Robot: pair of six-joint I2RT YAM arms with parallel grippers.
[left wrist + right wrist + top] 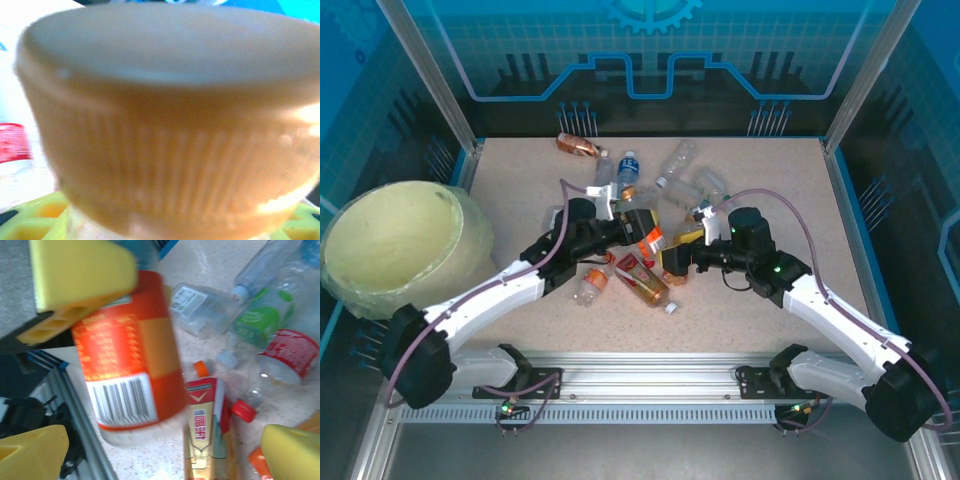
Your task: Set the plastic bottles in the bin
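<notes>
My left gripper (638,232) is shut on an orange-labelled plastic bottle (130,355), held well above the tabletop at mid-table. Its orange cap (170,125) sits right against the left wrist camera. One yellow finger (80,275) of the left gripper presses the bottle's upper side. My right gripper (162,452) stands wide open just beside this bottle, its pads apart from it. Below lies a red-and-gold labelled bottle (210,440). Several more bottles lie behind, among them a green-labelled one (257,322) and a blue-labelled one (627,170). The pale yellow-green bin (380,200) stands far left.
A brown bottle (577,145) lies near the back wall. An orange-capped clear bottle (590,285) rests near the left forearm. The aluminium rail (640,372) runs along the table's front edge. Blue enclosure walls and metal posts ring the table.
</notes>
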